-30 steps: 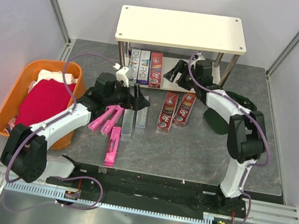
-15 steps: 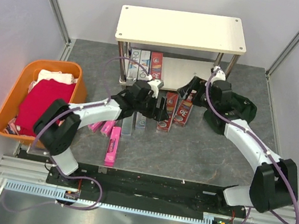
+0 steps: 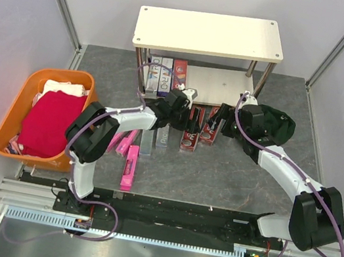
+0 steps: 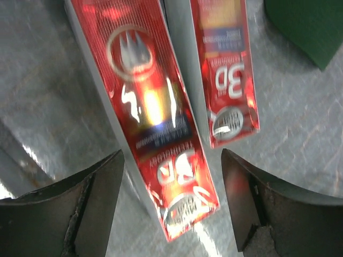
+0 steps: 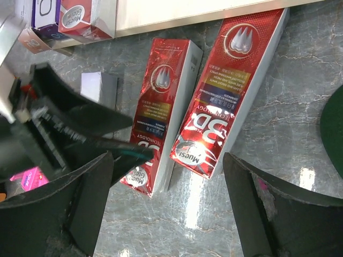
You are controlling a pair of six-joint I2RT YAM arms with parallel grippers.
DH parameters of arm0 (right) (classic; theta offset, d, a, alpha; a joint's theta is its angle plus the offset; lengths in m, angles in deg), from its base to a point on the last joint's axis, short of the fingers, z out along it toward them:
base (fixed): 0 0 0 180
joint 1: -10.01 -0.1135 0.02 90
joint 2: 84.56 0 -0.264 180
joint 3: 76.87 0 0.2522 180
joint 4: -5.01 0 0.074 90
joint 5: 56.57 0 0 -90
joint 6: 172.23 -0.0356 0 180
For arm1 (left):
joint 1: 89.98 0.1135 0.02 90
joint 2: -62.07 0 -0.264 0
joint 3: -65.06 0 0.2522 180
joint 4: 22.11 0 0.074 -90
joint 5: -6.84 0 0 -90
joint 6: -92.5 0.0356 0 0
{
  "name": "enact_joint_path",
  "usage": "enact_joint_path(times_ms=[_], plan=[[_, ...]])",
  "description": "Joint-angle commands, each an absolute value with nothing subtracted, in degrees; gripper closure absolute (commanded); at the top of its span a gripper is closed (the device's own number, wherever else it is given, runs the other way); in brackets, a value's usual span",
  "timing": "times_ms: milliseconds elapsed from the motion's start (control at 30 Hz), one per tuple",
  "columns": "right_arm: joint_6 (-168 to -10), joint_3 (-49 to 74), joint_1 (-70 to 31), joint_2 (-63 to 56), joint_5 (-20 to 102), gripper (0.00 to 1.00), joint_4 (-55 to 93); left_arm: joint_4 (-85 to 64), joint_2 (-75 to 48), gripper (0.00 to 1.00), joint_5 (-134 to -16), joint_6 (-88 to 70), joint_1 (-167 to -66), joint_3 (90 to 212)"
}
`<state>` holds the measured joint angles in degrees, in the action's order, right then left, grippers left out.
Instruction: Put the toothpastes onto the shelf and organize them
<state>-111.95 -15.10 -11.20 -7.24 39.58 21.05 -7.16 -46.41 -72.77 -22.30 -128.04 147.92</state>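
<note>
Two red "3D" toothpastes lie side by side on the table in front of the shelf (image 3: 210, 34). My left gripper (image 4: 172, 198) is open, its jaws on either side of the near end of the left red box (image 4: 150, 107) with a gap on each side. The right red box (image 4: 225, 75) lies beside it. My right gripper (image 5: 169, 198) hangs open above the near ends of both red boxes (image 5: 161, 107) (image 5: 236, 85), holding nothing. Three boxes (image 3: 166, 76) stand on the shelf's lower board. Two silver-grey boxes (image 3: 147, 141) and three pink ones (image 3: 130, 168) lie to the left.
An orange basket (image 3: 62, 72) with a red cloth (image 3: 50, 120) sits at the left edge. A dark green object (image 3: 273, 123) lies right of the red boxes, behind my right arm. The left gripper's black body (image 5: 69, 128) crowds the left of the right wrist view.
My left arm swung right from the pink and silver boxes to the left red box, its jaws narrowing a little. My right gripper pulled back from the shelf to above the red boxes.
</note>
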Motion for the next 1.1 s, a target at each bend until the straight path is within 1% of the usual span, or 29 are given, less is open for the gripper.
enact_joint_path(times_ms=[0, 233, 500, 533, 600, 633, 767, 933, 1067], plan=[[-111.1, -15.3, -11.1, -7.7, 39.6, 0.09, 20.3, -6.4, -51.0, 0.19, -75.5, -22.4, -128.2, 153.8], [-111.2, -15.5, -10.9, -7.6, 39.9, 0.09, 20.3, -4.9, -56.7, 0.2, -80.1, -23.9, -128.3, 157.7], [-111.8, -15.7, -11.0, -7.0, 40.9, 0.09, 20.3, -3.6, -61.0, 0.21, -82.4, -23.8, -128.9, 161.2], [-111.9, -15.7, -10.9, -7.0, 41.2, 0.09, 20.3, -2.7, -61.3, 0.23, -82.6, -23.6, -129.3, 161.6], [-112.0, -15.7, -10.9, -6.9, 41.6, 0.09, 20.2, -2.4, -61.9, 0.31, -82.9, -23.5, -129.4, 161.8], [-112.0, -15.7, -10.9, -6.9, 42.0, 0.09, 20.2, -2.5, -61.9, 0.31, -82.9, -23.6, -129.5, 161.3], [-112.1, -16.3, -10.9, -7.7, 42.5, 0.09, 20.3, -3.6, -59.4, 0.47, -82.9, -23.7, -129.5, 159.2], [-112.6, -16.8, -10.9, -8.7, 44.1, 0.09, 20.3, -7.2, -54.6, 0.5, -82.0, -24.0, -129.4, 155.1], [-114.0, -17.6, -11.0, -9.5, 46.4, 0.09, 19.6, -9.7, -49.0, 0.51, -79.3, -24.6, -129.3, 152.2]])
